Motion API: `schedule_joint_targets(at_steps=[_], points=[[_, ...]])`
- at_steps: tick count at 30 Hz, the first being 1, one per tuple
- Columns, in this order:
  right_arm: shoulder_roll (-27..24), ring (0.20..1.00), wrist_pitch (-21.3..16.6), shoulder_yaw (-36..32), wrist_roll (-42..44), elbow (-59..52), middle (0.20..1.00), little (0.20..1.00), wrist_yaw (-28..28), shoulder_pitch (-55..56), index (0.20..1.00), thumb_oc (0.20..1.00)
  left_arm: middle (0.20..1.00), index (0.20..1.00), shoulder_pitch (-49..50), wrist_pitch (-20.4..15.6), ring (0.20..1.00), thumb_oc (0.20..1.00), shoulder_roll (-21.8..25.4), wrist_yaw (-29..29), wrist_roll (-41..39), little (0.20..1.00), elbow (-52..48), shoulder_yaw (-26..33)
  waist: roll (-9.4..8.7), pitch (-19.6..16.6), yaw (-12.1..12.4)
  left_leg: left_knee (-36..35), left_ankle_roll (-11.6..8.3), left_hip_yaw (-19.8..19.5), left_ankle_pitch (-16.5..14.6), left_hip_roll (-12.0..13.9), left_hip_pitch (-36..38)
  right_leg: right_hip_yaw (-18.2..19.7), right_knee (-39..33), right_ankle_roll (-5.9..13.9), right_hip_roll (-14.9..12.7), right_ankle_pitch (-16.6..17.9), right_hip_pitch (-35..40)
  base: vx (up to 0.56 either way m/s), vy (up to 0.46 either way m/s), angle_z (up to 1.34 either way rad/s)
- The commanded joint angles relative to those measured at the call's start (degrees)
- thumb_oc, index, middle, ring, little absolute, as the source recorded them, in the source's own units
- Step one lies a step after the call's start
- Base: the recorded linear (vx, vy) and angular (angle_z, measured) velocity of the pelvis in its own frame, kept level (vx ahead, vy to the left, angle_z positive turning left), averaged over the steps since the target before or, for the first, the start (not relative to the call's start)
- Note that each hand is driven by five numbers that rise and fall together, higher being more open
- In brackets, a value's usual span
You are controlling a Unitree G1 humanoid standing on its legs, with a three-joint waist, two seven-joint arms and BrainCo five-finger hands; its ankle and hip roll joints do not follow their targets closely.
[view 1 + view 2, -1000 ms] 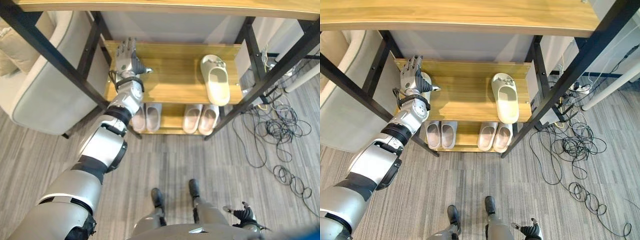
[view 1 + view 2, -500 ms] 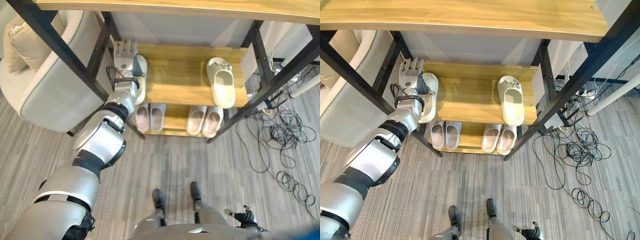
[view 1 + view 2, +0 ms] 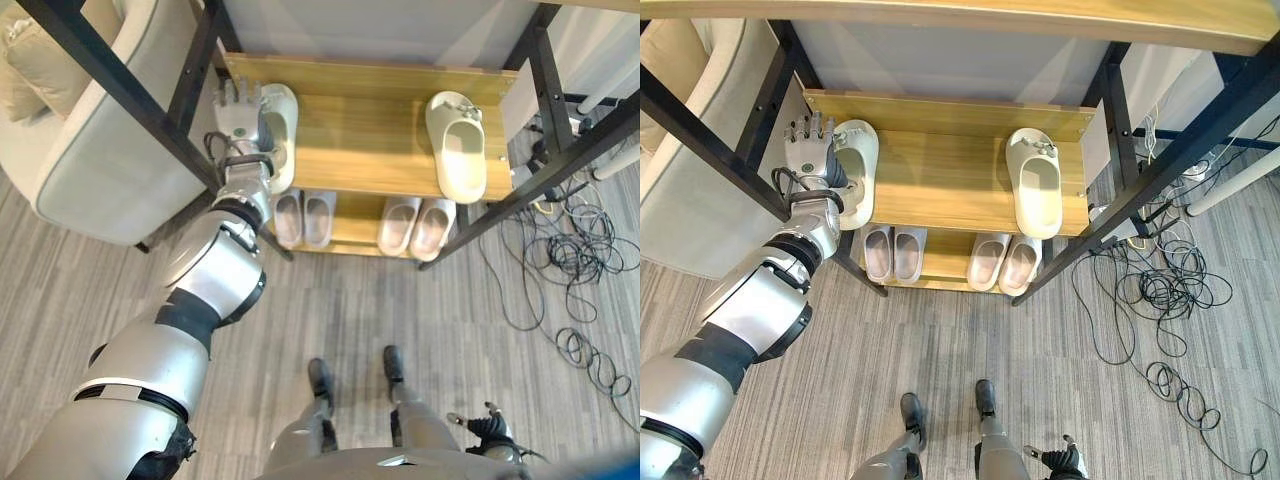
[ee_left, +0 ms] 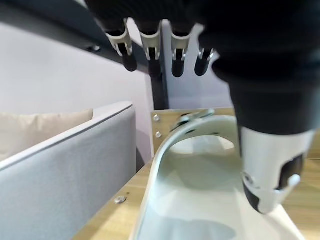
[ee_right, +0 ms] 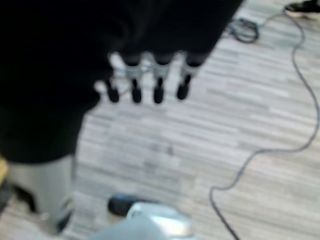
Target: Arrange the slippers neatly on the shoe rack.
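Left slipper lying at 9 o'clock on the wooden shoe rack's point(image 3: 950, 180) middle shelf.
Left robot hand point(image 3: 807, 150) is keeping fingers straight beside cream foam slipper point(image 3: 856, 170); matching cream slipper point(image 3: 1038, 195) is sitting well apart at 3 o'clock, pairing left.

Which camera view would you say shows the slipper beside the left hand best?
The right eye view: the slipper lies whole at the shelf's left end beside the left hand. The left eye view matches. The left wrist view shows part, close up.
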Motion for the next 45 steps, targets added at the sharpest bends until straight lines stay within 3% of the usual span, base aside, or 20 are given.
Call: schedule_joint_targets(at_steps=[1, 16, 17, 18, 27, 36, 41, 45], points=[[3.9, 1.000, 0.2, -1.1, -1.0, -1.7, 1.000, 1.000, -0.9, -2.8, 1.000, 1.000, 1.000, 1.000, -13.2, 1.8, 1.000, 1.000, 3.2, 4.2, -0.8, 1.000, 7.0, -2.4, -0.17, 6.5, -0.3, 1.4, 2.36, -3.2, -4.7, -2.3, 3.0, 4.9, 0.2, 6.12, -3.1, -4.3, 7.4, 0.00, 0.000, 0.00], [2.9, 1.000, 0.9, -1.2, -1.8, -1.5, 1.000, 1.000, -1.6, -4.1, 1.000, 1.000, 1.000, 1.000, -13.3, 1.9, 1.000, 1.000, 2.1, 5.6, -4.2, 1.000, 8.1, 0.8, 1.62, 6.7, -0.1, -3.5, 1.95, -2.6, -2.0, -3.5, 4.2, 5.0, -0.6, 5.97, -3.5, -4.4, 6.1, 0.03, 0.015, 0.01], [3.0, 1.000, 0.9, -1.1, -1.8, -1.3, 1.000, 1.000, -1.7, -4.2, 1.000, 1.000, 0.837, 0.837, -13.3, 1.8, 0.837, 0.837, 1.9, 5.5, -4.4, 0.837, 8.2, 1.1, 1.78, 6.6, -0.2, -3.7, 1.88, -2.6, -1.8, -3.6, 4.2, 5.0, -0.7, 6.01, -3.5, -4.4, 6.1, 0.05, 0.021, 0.01], [2.9, 1.000, 1.2, -1.1, -1.9, -1.2, 1.000, 1.000, -1.6, -4.7, 1.000, 1.000, 0.200, 0.200, -13.3, 2.6, 0.200, 0.200, 1.5, 4.3, -6.0, 0.200, 8.9, 2.5, 2.03, 6.7, -0.2, -3.8, 1.78, -2.6, -1.8, -3.8, 4.0, 5.1, -0.6, 6.02, -3.6, -4.4, 5.8, 0.04, 0.017, 0.01], [3.2, 1.000, 1.4, -1.4, -1.5, -0.9, 1.000, 1.000, -1.8, -5.7, 1.000, 1.000, 0.200, 0.200, -13.9, 3.3, 0.200, 0.200, -0.5, 4.0, -9.0, 0.200, 10.5, 6.8, 2.64, 6.4, -0.6, -3.8, 1.37, -2.4, -1.4, -4.2, 2.5, 5.6, -0.1, 5.79, -3.6, -4.3, 3.4, 0.00, -0.003, 0.00], [3.4, 1.000, 2.0, -1.3, -0.5, 0.5, 1.000, 1.000, -2.1, -7.0, 1.000, 1.000, 0.200, 0.200, -12.0, -0.9, 0.200, 0.200, -3.8, 3.3, -12.8, 0.200, 7.4, 16.1, 3.03, 6.5, -0.7, -3.8, 0.87, -2.0, -1.2, -4.3, 2.6, 5.8, 0.3, 5.04, -3.2, -4.1, 2.7, 0.00, -0.027, 0.00], [3.1, 1.000, 2.8, -1.8, 0.6, 1.9, 1.000, 1.000, -2.1, -9.5, 1.000, 1.000, 0.200, 0.200, -12.5, -0.9, 0.200, 0.200, -5.5, 2.3, -17.1, 0.200, 8.0, 21.6, 3.43, 6.6, -1.0, -3.8, 0.52, -1.9, -1.0, -4.3, 3.1, 5.9, 0.5, 4.67, -3.1, -4.1, 2.5, 0.01, -0.048, 0.00], [3.0, 1.000, 2.9, -1.7, 1.0, 2.2, 1.000, 1.000, -2.1, -10.2, 1.000, 1.000, 0.200, 0.200, -12.9, -1.3, 0.200, 0.200, -6.7, 2.0, -17.9, 0.200, 8.2, 22.7, 3.78, 6.9, -1.3, -3.8, 0.25, -1.5, -1.0, -4.2, 3.4, 6.4, 0.5, 4.19, -2.9, -3.7, 2.2, 0.01, -0.062, -0.02]])
